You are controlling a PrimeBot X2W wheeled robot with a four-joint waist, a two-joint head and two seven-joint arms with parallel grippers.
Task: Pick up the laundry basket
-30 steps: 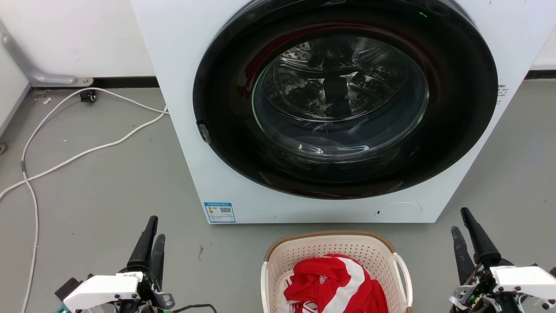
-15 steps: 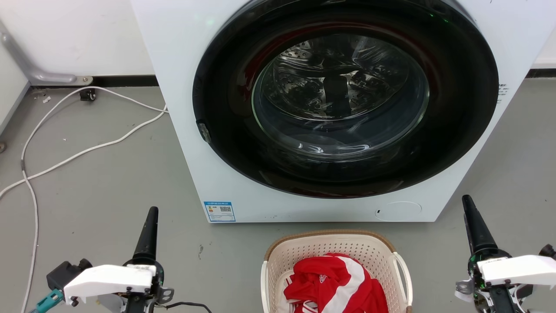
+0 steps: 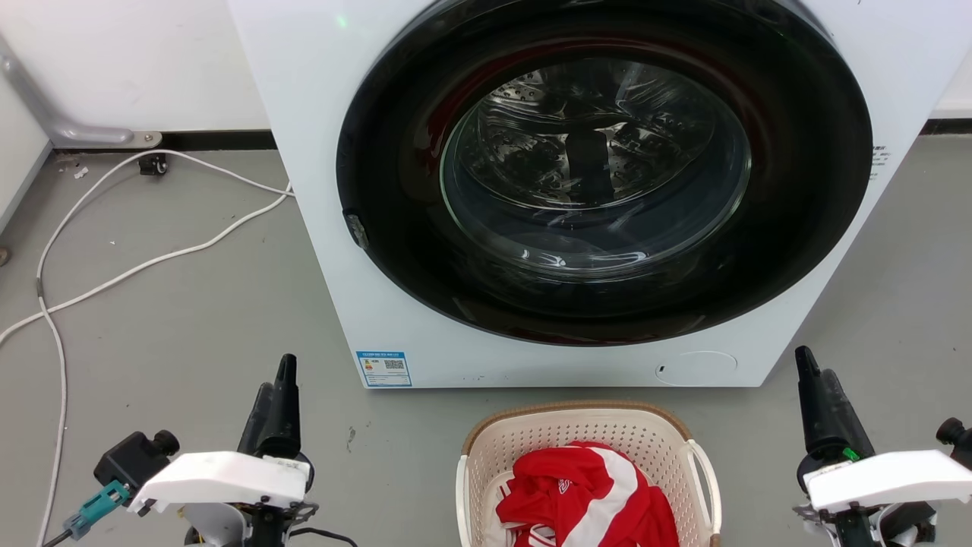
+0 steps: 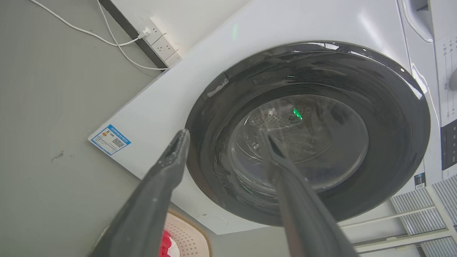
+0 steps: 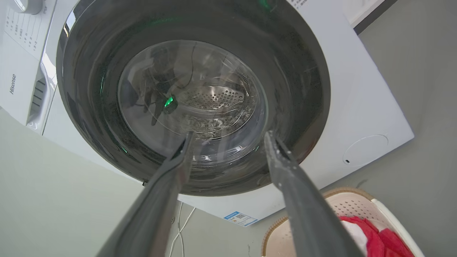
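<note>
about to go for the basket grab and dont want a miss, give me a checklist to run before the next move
1. Left gripper open and empty: ok, fingers apart.
2. Right gripper open and empty: ok.
3. Grippers at the cream perforated plastic laundry basket with a brown rim: not ok, both hang over the grey floor either side, apart from it.
4. White side handles free: ok, the red and white garment lies inside.
5. Basket apart from the white front-loading washing machine: ok, floor shows between.
6. Basket's near end: cannot tell, cut off by the head view's edge.
</note>
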